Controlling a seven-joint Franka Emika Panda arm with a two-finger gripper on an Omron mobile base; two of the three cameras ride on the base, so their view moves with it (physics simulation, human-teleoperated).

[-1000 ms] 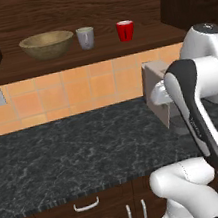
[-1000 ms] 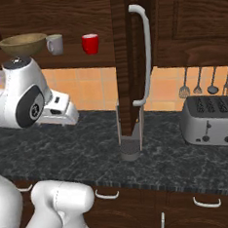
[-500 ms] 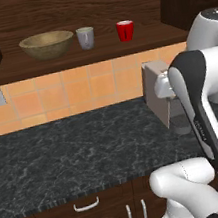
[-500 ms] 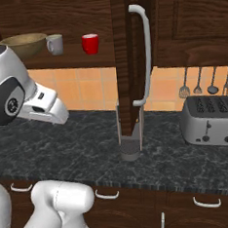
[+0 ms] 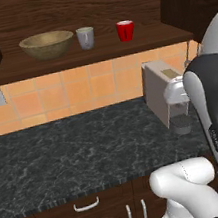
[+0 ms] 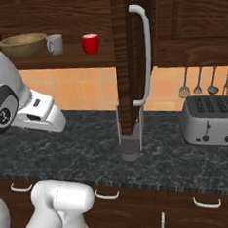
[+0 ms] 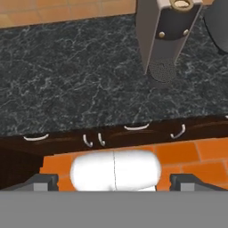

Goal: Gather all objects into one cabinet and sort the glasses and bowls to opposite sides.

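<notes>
Jaws wide apart, empty, above tabletop [image 7: 67, 80]. Inside cabinet [image 5: 87, 3]: tan bowl [image 5: 47, 44] leftmost, grey cup [image 5: 86, 38] beside, red cup [image 5: 125, 30] probably slightly apart, rightmost.

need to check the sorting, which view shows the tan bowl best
The left base view: the tan bowl sits whole and close on the cabinet shelf. The right base view shows it farther off, by the frame edge.

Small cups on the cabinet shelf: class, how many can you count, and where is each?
2: a grey cup beside the tan bowl, a red cup further right. Others may be hidden.
</notes>
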